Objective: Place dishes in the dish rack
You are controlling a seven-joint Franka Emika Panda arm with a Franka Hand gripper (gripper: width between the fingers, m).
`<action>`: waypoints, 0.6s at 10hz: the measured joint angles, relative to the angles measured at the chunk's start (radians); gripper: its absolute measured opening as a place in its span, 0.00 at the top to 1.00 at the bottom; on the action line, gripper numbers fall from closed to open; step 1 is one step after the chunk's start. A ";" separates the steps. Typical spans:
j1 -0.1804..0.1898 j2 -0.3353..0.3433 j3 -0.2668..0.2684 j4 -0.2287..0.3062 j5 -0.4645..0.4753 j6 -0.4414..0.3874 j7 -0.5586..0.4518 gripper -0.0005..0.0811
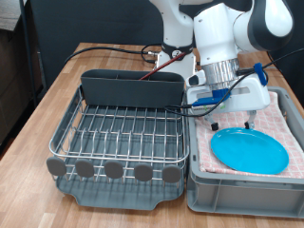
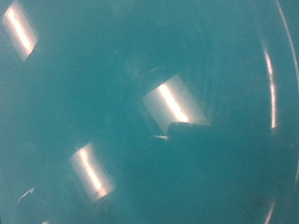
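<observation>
Over the grey tub [image 1: 204, 185] at the exterior view's right, the end effector [image 1: 231, 122] hangs just above the far edge of the light-blue plate [image 1: 249, 150], which lies flat on the pink-and-white checkered cloth [image 1: 283, 114] lining that tub. Fingertips are visible below the white hand body in the exterior view, spread wide. Nothing is visibly held. The wrist view is filled with the plate's blue surface and ceiling-light glare, with the rim arc along one side, so the camera is very close to the plate face; no fingers are distinguishable there. The dish rack [image 1: 123, 133] sits on the wooden tabletop [image 1: 43, 100] at the exterior view's left, its wire grid bare, grey trough [image 1: 128, 87] along the far side, a dark-red stick already standing in it. Spoon and cup not visible in either view. Step in hand looks like acquiring the plate. My read on doing it well: a flat plate on soft cloth gives no purchase from straight above, so grip across the rim, one finger under the lip, pressing slightly into the cloth. Glazed surface probably slippery, so bite deep on the rim. Watch the tub wall nearby when tilting and lifting.
</observation>
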 joint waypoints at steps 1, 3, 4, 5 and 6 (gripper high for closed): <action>0.000 0.001 0.000 0.001 -0.003 0.000 0.001 0.01; 0.000 0.002 0.000 0.004 -0.006 0.000 0.003 0.11; 0.000 0.003 -0.001 0.004 -0.029 -0.002 0.021 0.34; 0.000 0.005 -0.003 0.005 -0.071 -0.009 0.060 0.34; 0.001 0.009 -0.007 0.005 -0.113 -0.019 0.099 0.55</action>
